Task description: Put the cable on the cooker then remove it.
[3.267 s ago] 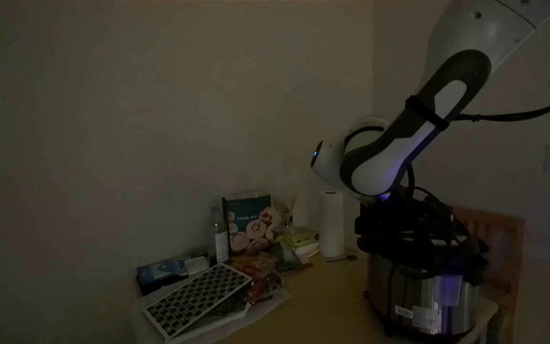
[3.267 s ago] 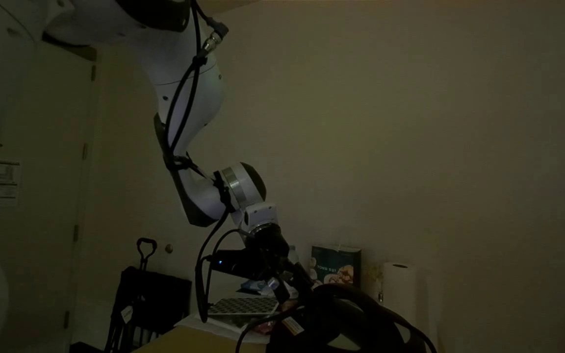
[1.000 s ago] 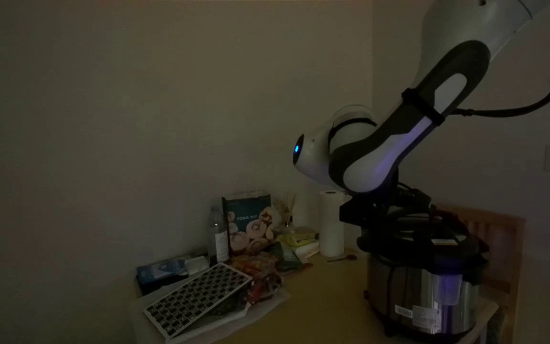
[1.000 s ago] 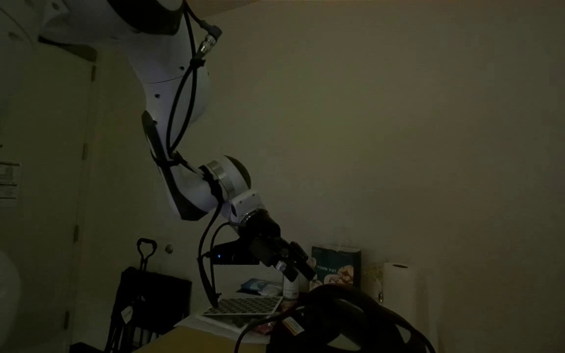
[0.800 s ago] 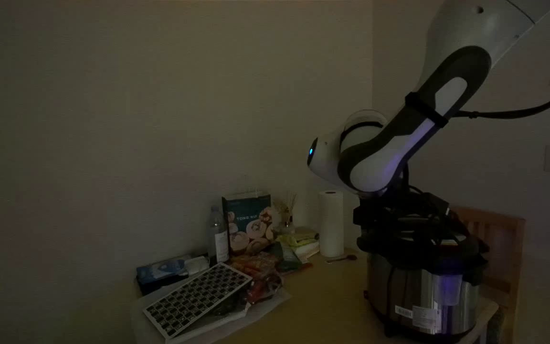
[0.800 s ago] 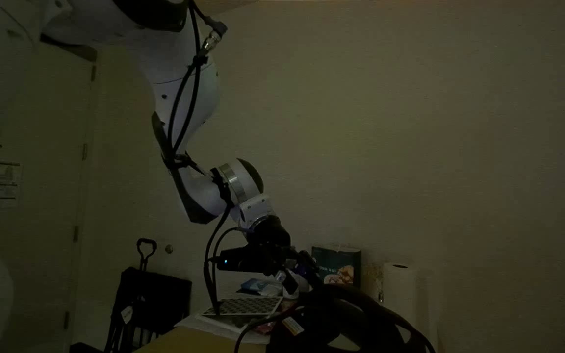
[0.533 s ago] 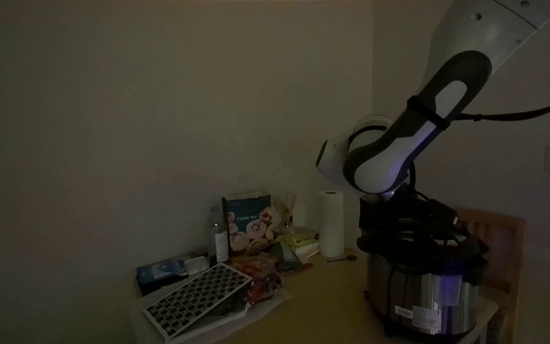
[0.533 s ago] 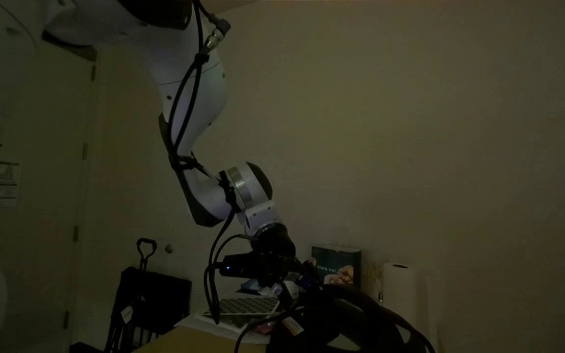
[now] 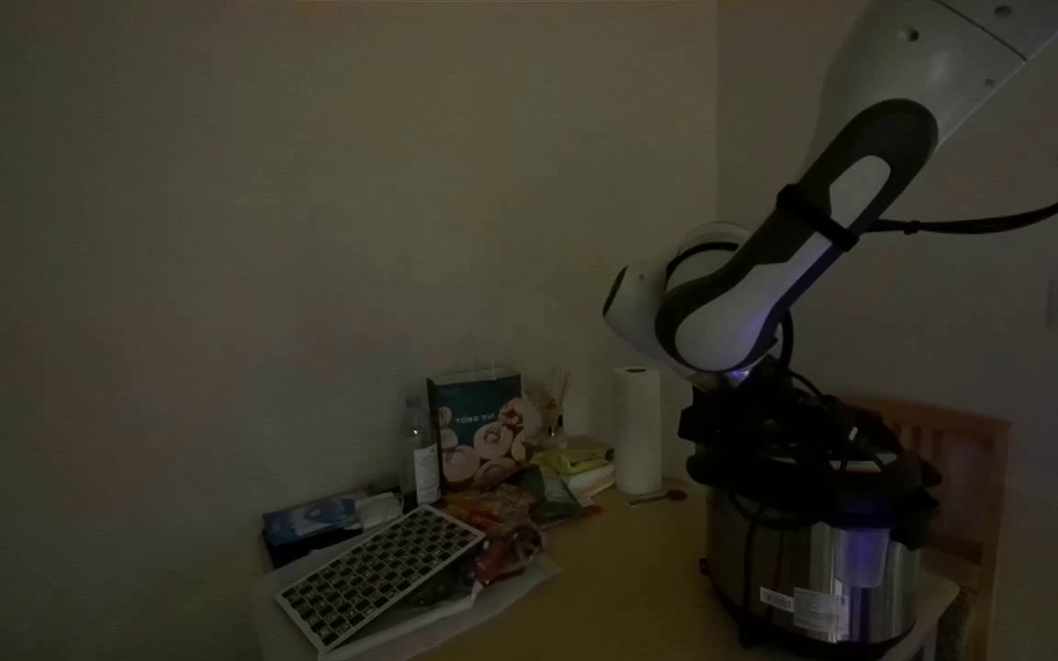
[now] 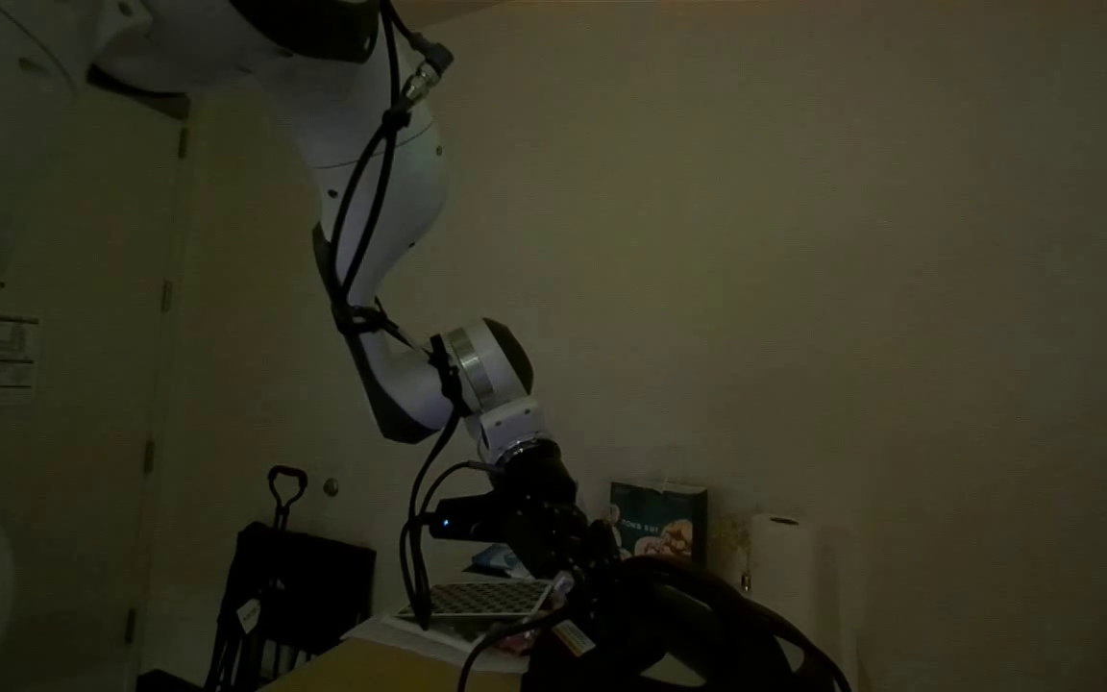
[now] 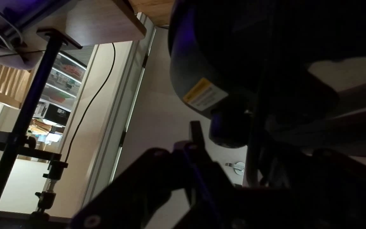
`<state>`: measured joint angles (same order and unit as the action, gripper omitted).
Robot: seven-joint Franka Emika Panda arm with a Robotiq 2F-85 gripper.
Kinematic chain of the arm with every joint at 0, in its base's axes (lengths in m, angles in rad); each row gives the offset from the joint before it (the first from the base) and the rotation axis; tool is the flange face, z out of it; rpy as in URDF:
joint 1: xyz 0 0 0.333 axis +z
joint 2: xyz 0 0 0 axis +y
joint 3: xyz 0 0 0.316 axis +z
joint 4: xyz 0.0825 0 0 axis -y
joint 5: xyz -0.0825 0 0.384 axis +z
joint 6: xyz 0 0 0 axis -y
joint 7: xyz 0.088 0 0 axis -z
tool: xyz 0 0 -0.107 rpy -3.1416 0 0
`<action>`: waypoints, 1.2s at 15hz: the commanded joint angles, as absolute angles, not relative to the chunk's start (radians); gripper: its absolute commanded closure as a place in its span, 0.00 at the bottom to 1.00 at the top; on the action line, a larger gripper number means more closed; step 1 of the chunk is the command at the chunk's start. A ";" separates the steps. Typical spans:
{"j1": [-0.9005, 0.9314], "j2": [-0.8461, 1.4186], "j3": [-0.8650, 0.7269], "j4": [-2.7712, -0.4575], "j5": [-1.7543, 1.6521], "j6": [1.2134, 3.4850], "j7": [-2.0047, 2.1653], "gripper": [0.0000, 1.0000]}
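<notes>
The cooker (image 9: 809, 588) stands at the right of the table in an exterior view, steel body below a dark lid. Its black cable (image 9: 748, 560) hangs down over the front of that body. In another exterior view, a thin stretch of the cable (image 10: 505, 634) leaves the lid beside a pale label. My gripper (image 10: 597, 577) is low over the lid, tilted, its outline merging with the black parts. In the wrist view, the gripper (image 11: 240, 133) has its jaws apart. The cable (image 11: 253, 165) runs between them, with a gap to the left finger (image 11: 197, 136); the right one is lost in darkness.
A black-and-white grid panel (image 9: 382, 574), snack bags (image 9: 492, 523), a bottle (image 9: 421, 459), a teal gift bag (image 9: 476, 427) and a paper-towel roll (image 9: 638, 431) occupy the table's back and left. Behind the cooker is a wooden chair (image 9: 970, 459).
Over the last second my gripper has come down and forward onto the lid area. Since half a second ago its fingers look closer together, and the arm has sunk a little.
</notes>
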<state>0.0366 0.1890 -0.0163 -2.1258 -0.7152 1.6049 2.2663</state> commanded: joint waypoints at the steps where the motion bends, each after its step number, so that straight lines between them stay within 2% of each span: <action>1: 0.040 0.208 -0.013 -2.113 -0.696 1.624 2.281 0.90; 2: 0.042 0.212 -0.013 -2.109 -0.696 1.626 2.281 0.95; 5: 0.050 0.223 -0.009 -2.092 -0.696 1.621 2.281 1.00; 13: 0.101 0.206 0.013 -2.061 -0.753 1.576 2.358 0.98; 18: 0.218 0.234 0.083 -1.959 -0.904 1.423 2.532 0.98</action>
